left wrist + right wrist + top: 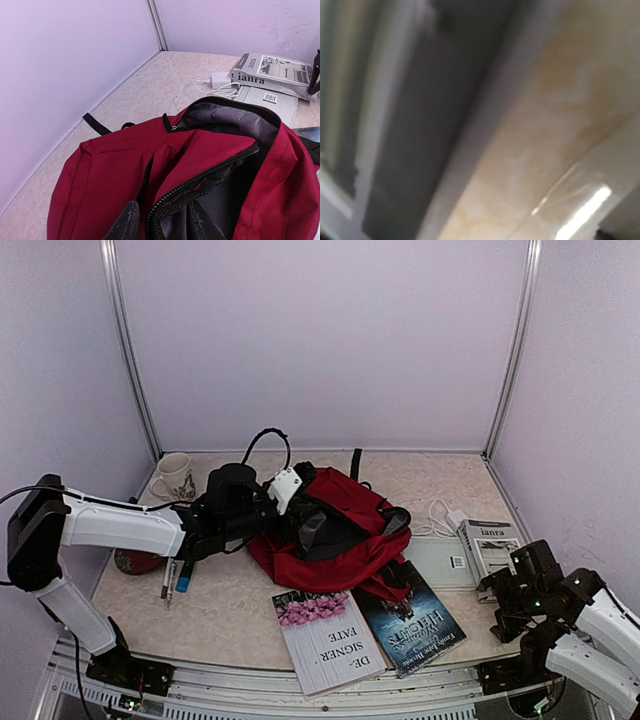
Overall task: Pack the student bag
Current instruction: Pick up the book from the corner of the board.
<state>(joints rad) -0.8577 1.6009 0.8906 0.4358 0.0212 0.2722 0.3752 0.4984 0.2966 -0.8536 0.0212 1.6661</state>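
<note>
The student bag [335,530] is seen slumped at the middle of the desk [230,605], its mouth unzipped. The left end effector [288,512] is partway open around the bag's zippered rim. In the left wrist view one finger [127,224] is set against the red outer fabric and the other inside the dark lining, with the zipper edge loose between them. The right end effector [497,587] is spread wide and nothing is held in it. It is poised at the desk's right side, just beside a grey flat pad [440,562] and the "ianra" book [492,540]. Its wrist view is badly blurred — contact with anything cannot be judged.
</note>
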